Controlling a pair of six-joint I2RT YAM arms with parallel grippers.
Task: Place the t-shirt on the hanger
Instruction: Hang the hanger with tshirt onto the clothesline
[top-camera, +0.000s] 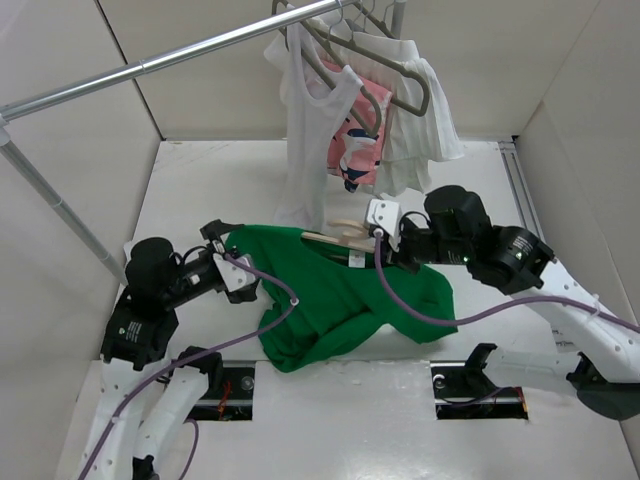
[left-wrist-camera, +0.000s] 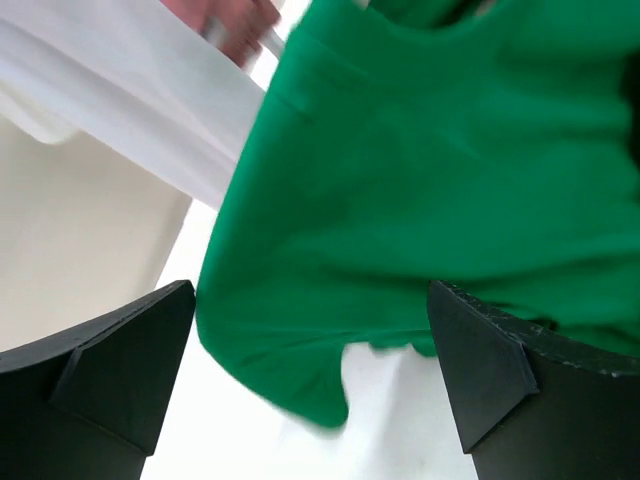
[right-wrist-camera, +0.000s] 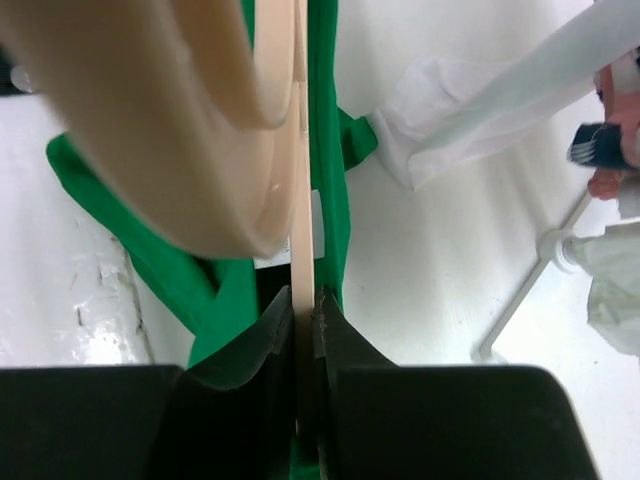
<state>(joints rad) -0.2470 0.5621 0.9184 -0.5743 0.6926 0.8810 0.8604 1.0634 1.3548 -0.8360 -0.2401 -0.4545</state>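
Note:
The green t-shirt hangs crumpled over the table between the arms. The cream hanger sticks out at its collar, near the white neck label. My right gripper is shut on the hanger. In the right wrist view its jaws pinch a thin beige part of the hanger, with the green t-shirt beside it and the hook blurred close to the lens. My left gripper is open at the shirt's left edge. In the left wrist view its fingers stand wide apart, and a fold of the t-shirt hangs between them, ungripped.
A metal rail crosses the back, on a post at the left. From it hang a white tank top, a pink patterned garment and a white shirt on grey-brown hangers. White walls close in the table.

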